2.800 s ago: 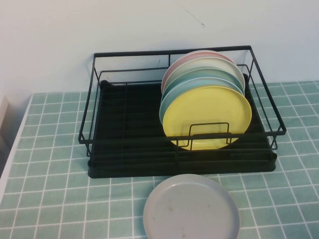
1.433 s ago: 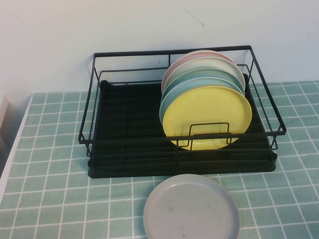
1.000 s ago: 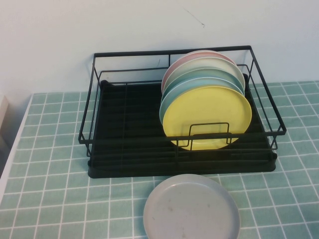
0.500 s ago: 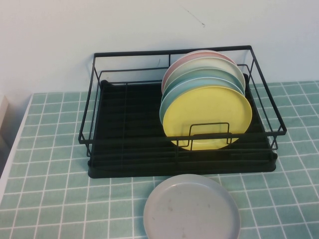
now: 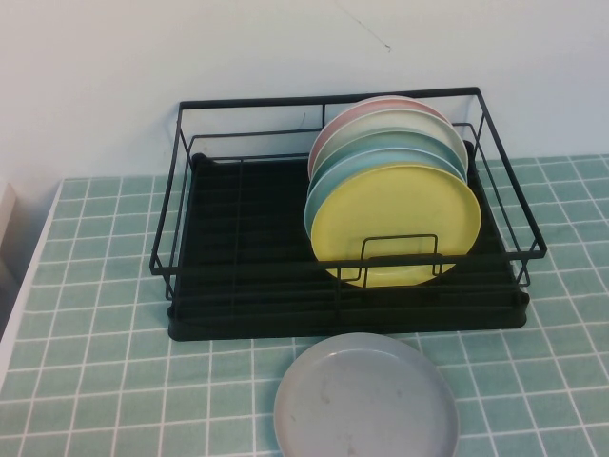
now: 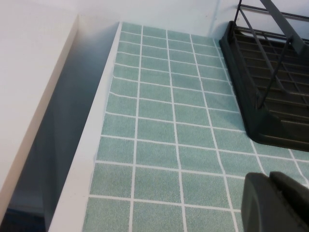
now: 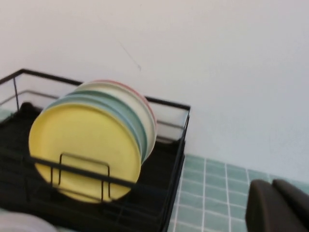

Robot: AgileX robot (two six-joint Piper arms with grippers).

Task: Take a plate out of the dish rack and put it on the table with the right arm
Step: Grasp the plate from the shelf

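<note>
A yellow plate (image 5: 395, 225) stands on edge at the front of a row of plates in the black dish rack (image 5: 238, 249), leaning just behind the rack's small wire loop holder (image 5: 400, 257), with a light blue plate (image 5: 381, 157) pressed close behind it. Neither arm shows from the raised camera. The right gripper (image 7: 277, 205) is seen only as a dark corner in its own wrist camera, well apart from the plate and off to the rack's right end, above the tiled desk (image 5: 95, 314); whether its fingers are parted or closed cannot be told. The left gripper (image 6: 275, 202) sits low over bare tiles beside the rack's left end (again only a dark edge of it shows, so the state of its fingers cannot be told).

The reach is already under way. The risks ahead, as I judge them: the fingers catching the top rail or the wire loop on the way in; pinching the blue plate along with the yellow one, since the two sit so tight; or the smooth rim slipping from the fingers during the lift. A grey plate (image 5: 366, 398) already lies flat on the desk just in front of the rack, so a careless set-down could land on it.
</note>
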